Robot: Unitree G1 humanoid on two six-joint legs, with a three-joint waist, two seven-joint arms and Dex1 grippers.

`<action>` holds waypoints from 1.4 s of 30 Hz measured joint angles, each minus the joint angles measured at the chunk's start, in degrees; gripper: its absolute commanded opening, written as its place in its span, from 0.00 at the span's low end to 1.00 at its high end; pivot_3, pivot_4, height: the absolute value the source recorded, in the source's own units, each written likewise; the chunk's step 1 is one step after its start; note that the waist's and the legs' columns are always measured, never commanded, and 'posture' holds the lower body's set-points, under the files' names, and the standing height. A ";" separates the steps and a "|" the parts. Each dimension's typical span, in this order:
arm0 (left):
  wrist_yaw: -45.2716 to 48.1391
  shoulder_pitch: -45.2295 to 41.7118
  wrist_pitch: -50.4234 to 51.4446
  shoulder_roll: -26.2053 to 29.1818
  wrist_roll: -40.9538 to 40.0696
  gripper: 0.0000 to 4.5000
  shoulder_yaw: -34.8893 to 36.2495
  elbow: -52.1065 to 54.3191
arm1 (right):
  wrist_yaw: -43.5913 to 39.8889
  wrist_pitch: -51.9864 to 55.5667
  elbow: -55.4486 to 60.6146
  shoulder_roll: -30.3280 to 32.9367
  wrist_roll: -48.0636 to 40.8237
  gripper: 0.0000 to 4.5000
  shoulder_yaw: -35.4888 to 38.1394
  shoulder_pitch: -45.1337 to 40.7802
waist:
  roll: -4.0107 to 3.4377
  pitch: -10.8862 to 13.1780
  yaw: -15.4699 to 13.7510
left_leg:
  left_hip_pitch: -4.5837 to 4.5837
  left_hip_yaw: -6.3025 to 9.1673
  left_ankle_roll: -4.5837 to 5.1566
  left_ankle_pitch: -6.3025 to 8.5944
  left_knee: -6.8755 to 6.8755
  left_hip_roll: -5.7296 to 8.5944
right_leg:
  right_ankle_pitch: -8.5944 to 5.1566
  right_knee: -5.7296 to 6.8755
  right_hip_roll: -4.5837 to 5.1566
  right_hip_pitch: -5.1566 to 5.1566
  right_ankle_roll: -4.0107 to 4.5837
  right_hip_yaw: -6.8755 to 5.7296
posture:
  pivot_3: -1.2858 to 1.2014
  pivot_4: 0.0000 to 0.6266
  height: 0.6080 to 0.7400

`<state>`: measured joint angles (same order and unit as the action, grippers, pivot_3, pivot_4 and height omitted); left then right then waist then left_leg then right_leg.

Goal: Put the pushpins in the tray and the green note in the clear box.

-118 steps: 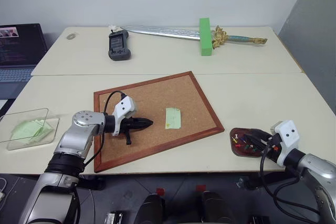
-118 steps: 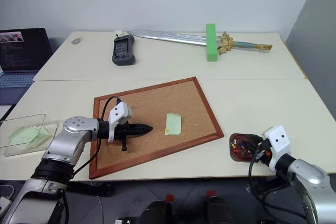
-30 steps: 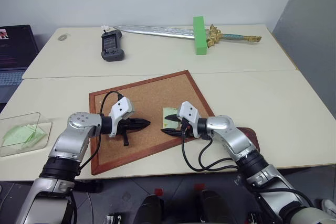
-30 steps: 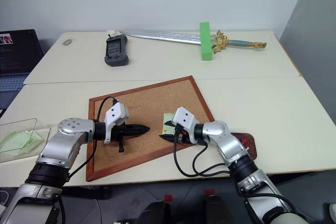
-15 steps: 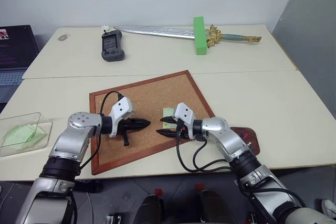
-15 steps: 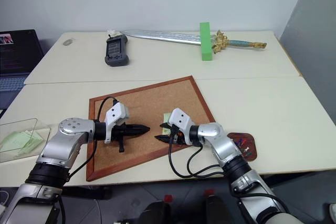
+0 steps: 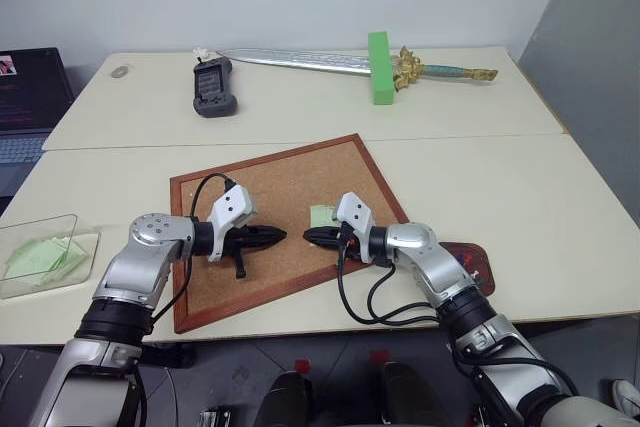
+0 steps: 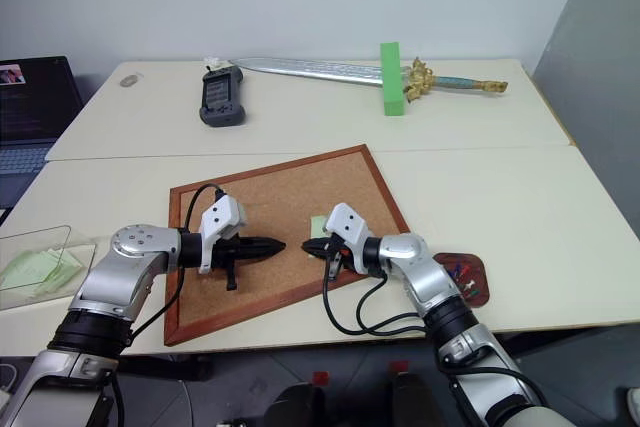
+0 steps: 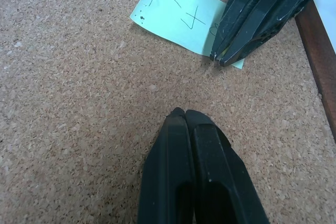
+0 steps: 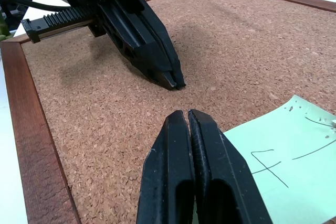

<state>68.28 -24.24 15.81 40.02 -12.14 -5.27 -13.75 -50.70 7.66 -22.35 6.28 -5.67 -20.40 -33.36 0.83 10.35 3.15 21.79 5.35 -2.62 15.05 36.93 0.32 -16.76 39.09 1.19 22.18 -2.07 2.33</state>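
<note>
Left gripper [image 9: 185, 115]: we see its fingers pressed together, empty, over the corkboard [image 7: 270, 187].
Right gripper [image 10: 187, 115]: fingers together, tips at the green note's [image 9: 184, 17] edge; whether paper is pinched, we cannot tell.
Tray [image 7: 478, 257]: beside the corkboard, pushpins [image 8: 458, 272] inside.
Clear box [image 7: 40, 247]: table's left edge.

The green note [image 9: 181, 17] is lying on the corkboard [image 9: 79, 103] and is bearing handwritten pen strokes. One mark is reading as a cross or plus sign, or possibly the figure four; which of these cannot be settled. A long thin stroke is running beside it. A further mark is being partly hidden behind the right gripper [image 9: 218, 59]. No other legible text, label or brand is showing.
</note>
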 measured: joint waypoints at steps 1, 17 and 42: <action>-0.01 0.00 0.00 0.00 0.00 0.00 -0.01 0.00 | 0.00 -0.18 -0.08 0.00 0.04 0.00 0.00 -0.01 | 0.00 0.00 0.01 | 0.00 0.00 0.00 0.00 0.00 0.00 | 0.00 0.00 0.00 0.00 0.00 0.00 | 0.52 0.24 1.00; 0.78 0.44 -0.43 -0.06 -0.44 0.00 -0.39 0.40 | -2.66 4.91 13.71 2.36 -2.04 0.00 -1.00 1.37 | -0.01 0.00 -0.07 | 0.04 0.07 0.00 0.00 0.02 0.00 | 0.00 0.00 0.03 0.00 0.00 -0.03 | 0.52 0.24 1.00; -6.93 -5.91 44.36 -2.07 -26.02 0.71 13.84 6.57 | -2.23 -0.66 27.08 13.72 1.00 0.00 -0.66 1.40 | 0.10 0.08 0.09 | 0.23 0.25 -0.01 0.00 0.02 -0.01 | 0.00 -0.05 0.04 0.10 -0.02 -0.16 | 0.52 0.24 1.00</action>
<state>61.35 -30.15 60.17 37.95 -38.17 8.57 -7.18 -52.94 7.00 4.73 20.01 -4.67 -21.06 -31.95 0.92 10.43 3.24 22.03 5.60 -2.63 15.04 36.95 0.31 -16.76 39.05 1.23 22.28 -2.08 2.17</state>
